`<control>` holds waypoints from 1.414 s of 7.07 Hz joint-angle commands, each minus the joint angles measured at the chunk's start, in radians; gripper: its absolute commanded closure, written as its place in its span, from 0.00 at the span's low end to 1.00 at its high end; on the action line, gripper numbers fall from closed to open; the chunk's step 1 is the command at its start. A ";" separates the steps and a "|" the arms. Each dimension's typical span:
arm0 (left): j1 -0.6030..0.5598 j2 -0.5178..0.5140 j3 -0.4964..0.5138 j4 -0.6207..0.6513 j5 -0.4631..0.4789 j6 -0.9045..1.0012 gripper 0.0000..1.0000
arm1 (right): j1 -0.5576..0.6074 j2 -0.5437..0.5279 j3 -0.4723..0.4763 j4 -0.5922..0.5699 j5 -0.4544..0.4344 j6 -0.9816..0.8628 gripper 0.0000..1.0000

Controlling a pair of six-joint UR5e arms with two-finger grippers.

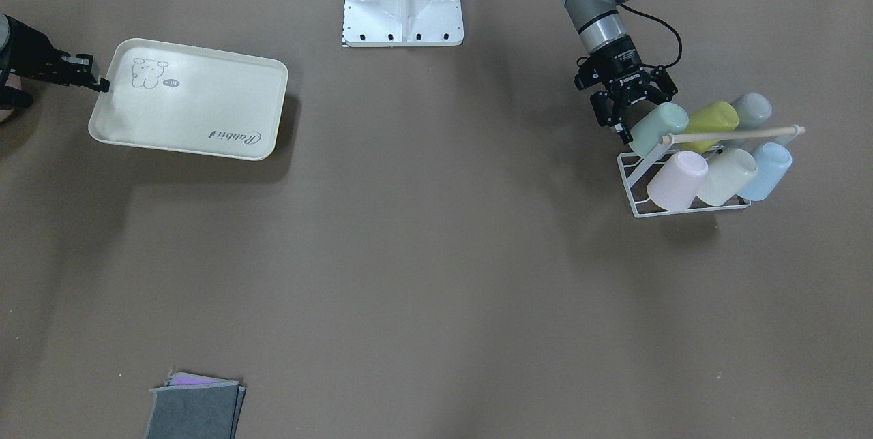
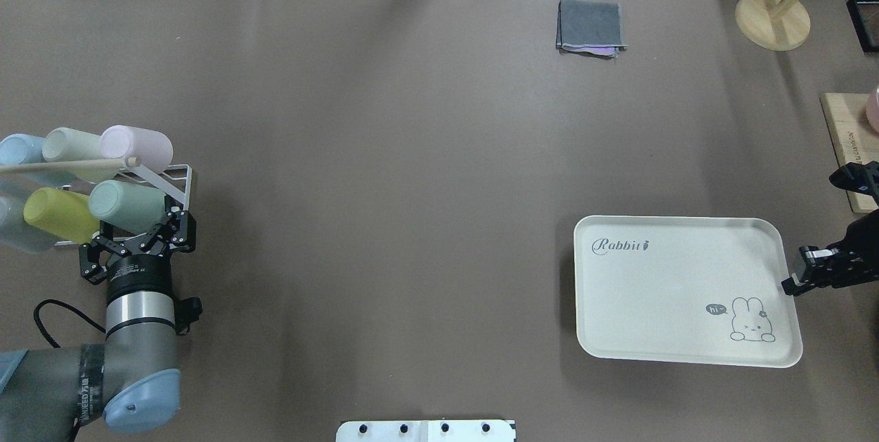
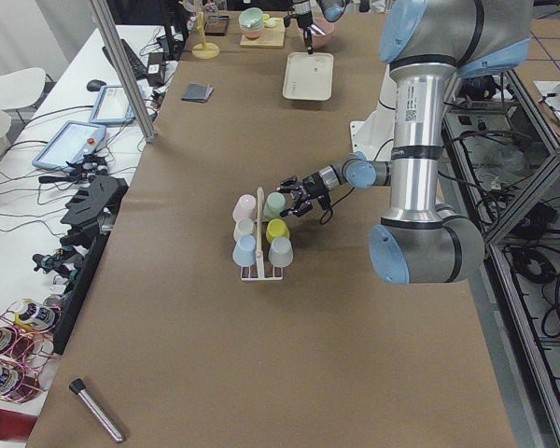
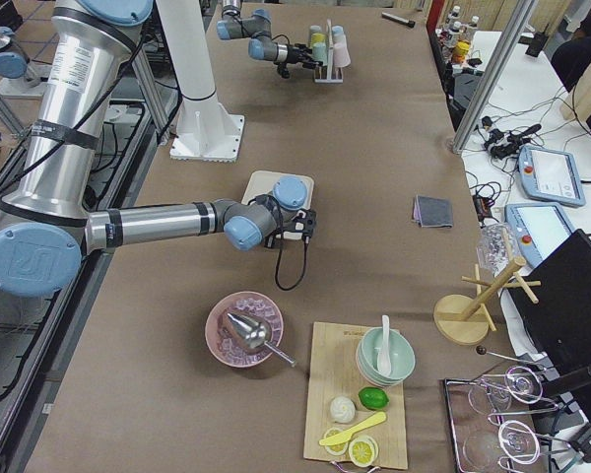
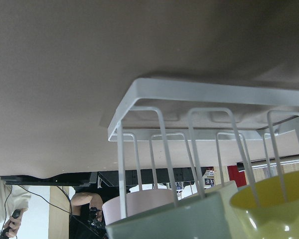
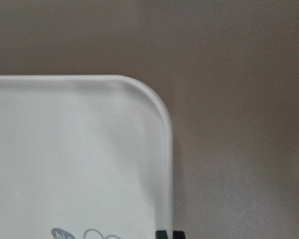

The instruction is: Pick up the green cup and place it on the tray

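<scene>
The green cup is a pale mint tumbler that lies tilted on a peg at the near end of a white wire rack. It also shows in the overhead view. My left gripper is open right at this cup, with its jaws spread to either side of the cup's lower part. The left wrist view shows the cup's rim at the bottom edge. The cream tray lies far across the table. My right gripper is shut on the tray's rim near the bear drawing.
The rack also holds a yellow-green cup, a grey-green cup, and pink, cream and blue cups under a wooden handle bar. A folded grey cloth, a wooden stand and a cutting board lie farther off.
</scene>
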 commanded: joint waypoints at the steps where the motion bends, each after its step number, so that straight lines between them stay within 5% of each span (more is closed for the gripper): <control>1: -0.001 0.003 0.025 -0.043 0.005 -0.006 0.03 | 0.032 0.009 0.004 0.002 0.059 -0.039 1.00; 5: -0.018 0.030 0.016 -0.044 0.060 -0.063 0.03 | 0.005 0.219 -0.037 -0.036 0.052 -0.031 1.00; 10: -0.010 0.047 0.078 -0.046 0.080 -0.171 0.03 | -0.179 0.497 -0.092 -0.089 -0.068 0.131 1.00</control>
